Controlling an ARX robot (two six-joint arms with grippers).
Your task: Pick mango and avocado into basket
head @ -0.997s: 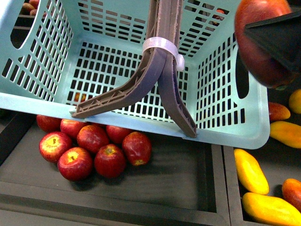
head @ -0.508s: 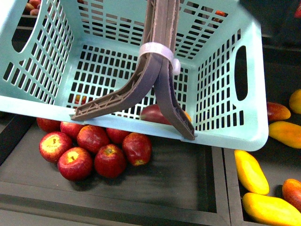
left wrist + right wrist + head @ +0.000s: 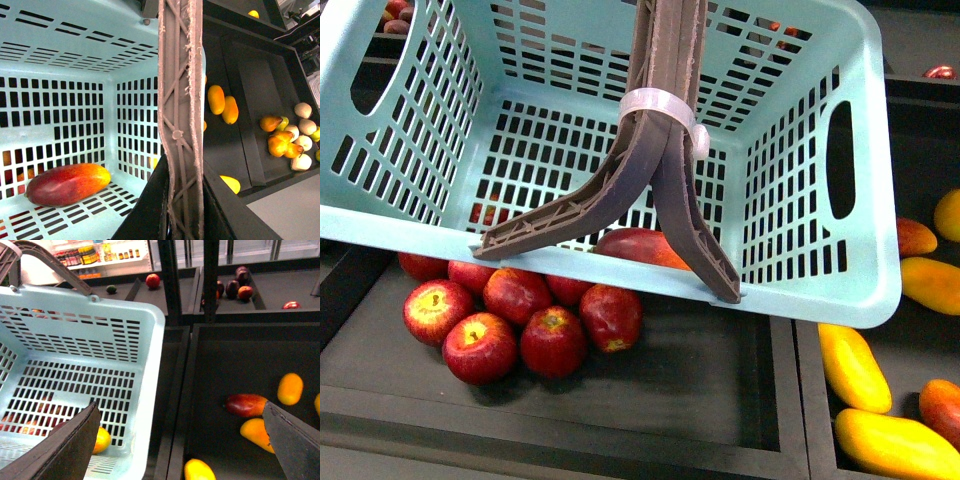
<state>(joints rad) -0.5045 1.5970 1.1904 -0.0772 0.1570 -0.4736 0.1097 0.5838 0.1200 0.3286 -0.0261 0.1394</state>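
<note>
Mango (image 3: 636, 245) now lies in basket (image 3: 820, 300); right tool (image 3: 180, 407) gapes empty, left tool (image 3: 181, 212) clamps handles (image 3: 180, 100).

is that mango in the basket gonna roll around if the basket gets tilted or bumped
Likely yes: the mango is a smooth oval lying on its side on the basket floor, so it should roll about its long axis. The slotted floor may slow it a little.

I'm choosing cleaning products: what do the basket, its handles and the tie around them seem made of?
Basket: moulded plastic, pale teal with a slight sheen, cut with even slots. Handles: brown plastic, matte, with truss-like ribs and whitish frayed edges. Tie: probably a white plastic cable tie, a glossy band with a small head.
</note>
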